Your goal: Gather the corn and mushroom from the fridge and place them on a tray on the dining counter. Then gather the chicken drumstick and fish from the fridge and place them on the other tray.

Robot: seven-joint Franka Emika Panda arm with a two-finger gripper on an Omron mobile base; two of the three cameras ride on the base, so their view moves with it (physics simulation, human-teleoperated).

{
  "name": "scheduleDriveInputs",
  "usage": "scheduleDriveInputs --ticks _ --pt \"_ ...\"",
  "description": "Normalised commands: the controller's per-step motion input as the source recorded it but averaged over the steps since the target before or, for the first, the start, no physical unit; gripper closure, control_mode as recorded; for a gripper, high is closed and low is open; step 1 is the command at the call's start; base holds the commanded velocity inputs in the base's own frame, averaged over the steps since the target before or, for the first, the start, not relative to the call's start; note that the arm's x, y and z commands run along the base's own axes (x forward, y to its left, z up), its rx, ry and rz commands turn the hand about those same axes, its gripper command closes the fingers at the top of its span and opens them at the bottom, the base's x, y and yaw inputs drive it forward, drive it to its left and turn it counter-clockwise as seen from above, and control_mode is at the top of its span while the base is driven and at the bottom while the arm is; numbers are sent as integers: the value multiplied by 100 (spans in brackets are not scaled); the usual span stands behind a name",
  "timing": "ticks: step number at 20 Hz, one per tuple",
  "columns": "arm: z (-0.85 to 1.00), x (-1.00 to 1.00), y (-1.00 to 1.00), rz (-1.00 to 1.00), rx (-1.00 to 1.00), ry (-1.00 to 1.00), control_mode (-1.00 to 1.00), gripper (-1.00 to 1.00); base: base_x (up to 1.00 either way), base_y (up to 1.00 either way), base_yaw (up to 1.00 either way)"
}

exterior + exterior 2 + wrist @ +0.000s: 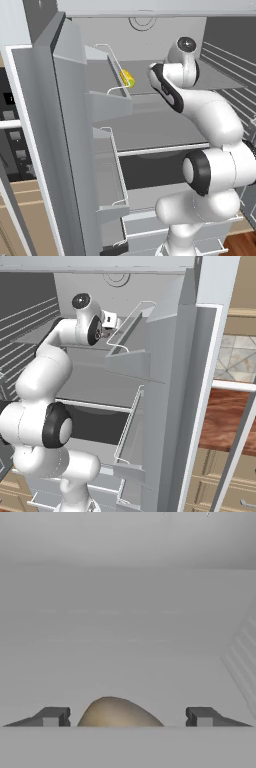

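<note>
So the arm is reaching deep into the open fridge (150,125) at upper-shelf level, and in the hand view the pincer (125,717) has its two tips set wide apart with a rounded tan-brown lump, which I'd guess is the mushroom (120,712), sitting right between them on the shelf (125,662), not gripped yet as far as I can tell. The corn (127,78) is in the left base view, a yellow cob on the same upper shelf, close to the wire rail of the door bin (112,70) and just left of the robot's wrist. What could go wrong: the lump is domed and probably slick, so if the tips close high on the curve it could squirt out forward or roll toward the back wall (no way to judge how deep the tips actually sit, the bottom of that view is cut off). A squeeze that's off-centre might also nudge it sideways instead of catching it. Around it, the ribbed side wall (245,662) is off to the right, and the door bins crowd the arm's left, so pulling back out with a swing could clip that wire rail or bump the corn.
</note>
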Motion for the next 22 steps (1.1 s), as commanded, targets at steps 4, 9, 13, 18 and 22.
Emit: scheduleDriveInputs --ticks 4,9,13,18,22 --pt "-2 0 0 0 0 0 -100 100 0 0 0" --pt "-1 0 0 0 0 -4 -100 100 0 0 0" --pt "2 -1 4 0 0 -20 -100 100 0 0 0" --pt "13 -31 0 0 0 -19 -100 100 0 0 0" --pt "44 -35 0 0 2 0 -100 100 0 0 0"
